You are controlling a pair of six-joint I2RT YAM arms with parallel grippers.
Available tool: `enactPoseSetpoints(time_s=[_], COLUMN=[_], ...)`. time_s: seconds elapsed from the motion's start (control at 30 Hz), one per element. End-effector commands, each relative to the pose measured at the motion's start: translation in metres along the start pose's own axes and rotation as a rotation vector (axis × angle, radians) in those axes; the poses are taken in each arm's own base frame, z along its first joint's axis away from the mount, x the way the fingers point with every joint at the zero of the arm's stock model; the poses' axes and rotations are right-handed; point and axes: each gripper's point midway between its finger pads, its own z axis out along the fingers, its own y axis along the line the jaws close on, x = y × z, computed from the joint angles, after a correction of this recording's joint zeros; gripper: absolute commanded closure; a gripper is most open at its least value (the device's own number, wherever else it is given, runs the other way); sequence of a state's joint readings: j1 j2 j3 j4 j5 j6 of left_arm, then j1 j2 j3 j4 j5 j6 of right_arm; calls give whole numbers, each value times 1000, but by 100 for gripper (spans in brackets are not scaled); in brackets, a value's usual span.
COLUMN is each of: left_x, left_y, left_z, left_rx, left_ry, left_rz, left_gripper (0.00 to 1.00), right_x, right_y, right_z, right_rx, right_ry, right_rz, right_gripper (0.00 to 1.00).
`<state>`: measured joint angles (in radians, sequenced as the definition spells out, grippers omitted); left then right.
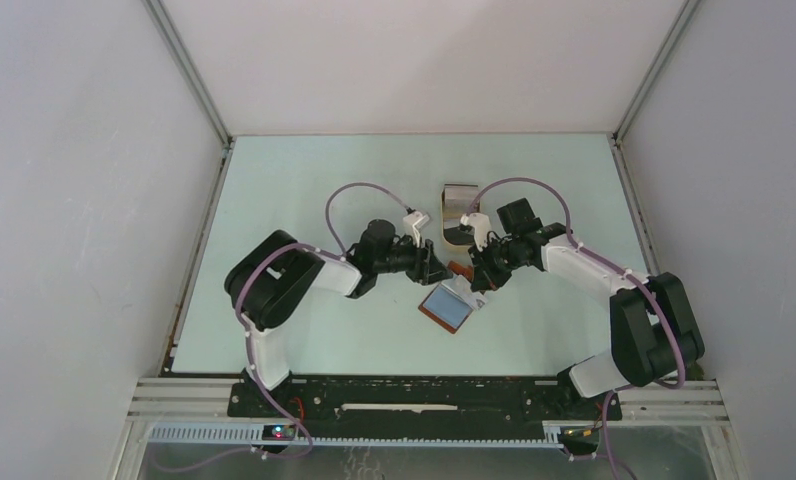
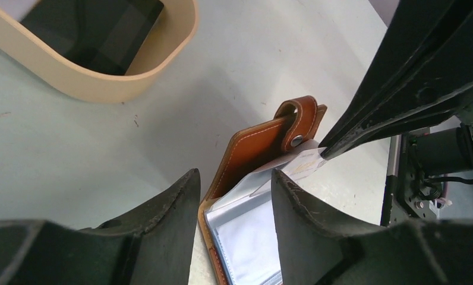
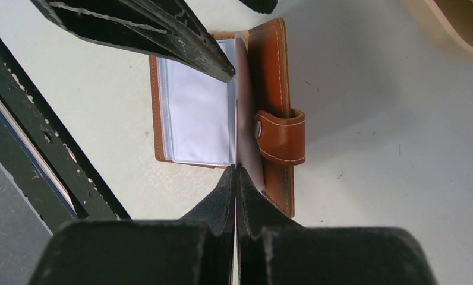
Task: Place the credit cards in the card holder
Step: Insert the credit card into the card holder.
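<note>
The card holder lies open on the table, brown cover to one side and clear sleeves facing up. My right gripper is shut on a thin white credit card held edge-on, its far end at the holder's fold. In the left wrist view that card pokes out beside the snap strap. My left gripper is open just above the sleeves' edge, one fingertip at the sleeve's top corner. More cards lie in the tan tray.
The tan oval tray stands just behind the two grippers, close to both wrists. White enclosure walls ring the table. The two arms meet over the table's middle, fingers almost touching.
</note>
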<state>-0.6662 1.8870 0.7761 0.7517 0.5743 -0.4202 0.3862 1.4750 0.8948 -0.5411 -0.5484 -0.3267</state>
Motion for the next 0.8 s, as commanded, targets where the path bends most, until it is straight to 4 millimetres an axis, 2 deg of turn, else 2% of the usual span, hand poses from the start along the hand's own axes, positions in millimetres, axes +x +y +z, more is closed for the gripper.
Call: enactPoseSetpoints(time_s=[0.0, 0.37, 0.63, 0.77], left_x=[-12, -10, -5, 0], left_y=[-6, -5, -9, -10], left_z=[8, 17, 20, 20], left_rx=[52, 99, 139, 151], left_ry=[-13, 8, 26, 38], left_rz=[18, -7, -27, -38], left_gripper=[48, 60, 87, 93], right_x=[-11, -10, -13, -17], right_y=[-1, -3, -5, -4], right_z=[-3, -3, -6, -8], right_rx=[-2, -3, -10, -20], right_ry=[-22, -18, -32, -51], right_rz=[-4, 2, 12, 11], right_gripper=[100, 100, 100, 100])
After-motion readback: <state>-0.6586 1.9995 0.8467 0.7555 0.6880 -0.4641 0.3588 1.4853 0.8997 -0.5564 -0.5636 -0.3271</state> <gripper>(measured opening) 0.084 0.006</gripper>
